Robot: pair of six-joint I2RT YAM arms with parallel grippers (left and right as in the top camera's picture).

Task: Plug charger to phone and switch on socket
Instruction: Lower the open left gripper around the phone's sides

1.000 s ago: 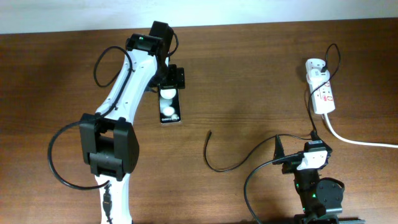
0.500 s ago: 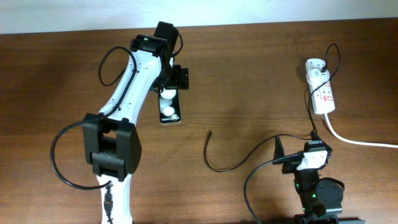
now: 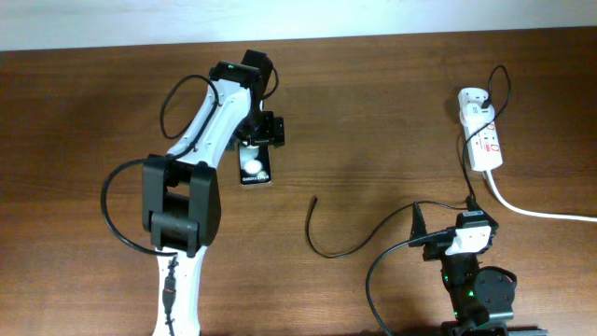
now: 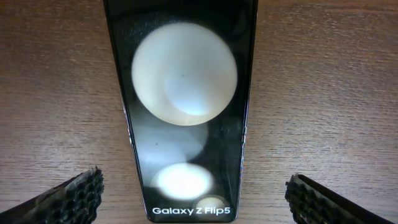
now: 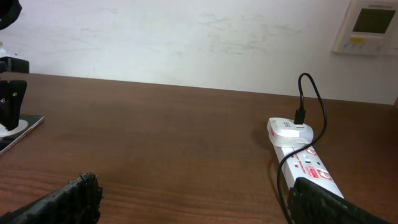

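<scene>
Nearest, the right claw (image 5: pixel 199 205) is held sideways well above the counter (image 3: pixel 373 93), its ribbed black fingers (image 5: pixel 68 199) spreading wide with nothing between them. The counter is showing as dark brown wood with a fine streaky grain.

Just ahead and to the left of that claw, the charger (image 3: pixel 336 255) is lying as a thin black cable, curling in a loose hook with its small plug tip resting free on the wood, well apart from the phone (image 4: pixel 186 112).

Farther out, the phone is lying flat: a slim, glossy black rectangle reflecting two round white spots, with tiny white lettering at its near end. The left claw (image 3: pixel 258 133) is hovering over it, gaping wide. Its knurled fingertips (image 4: pixel 74 193) are standing either side of the phone, with bare wood showing between each and the phone's edges.

Farthest right, the socket (image 3: pixel 482 140), a smooth white strip with small red marks, is holding the charger's white adapter (image 5: pixel 287 127) at its far end. A thick white cord (image 3: pixel 532 213) is trailing off rightward from it.
</scene>
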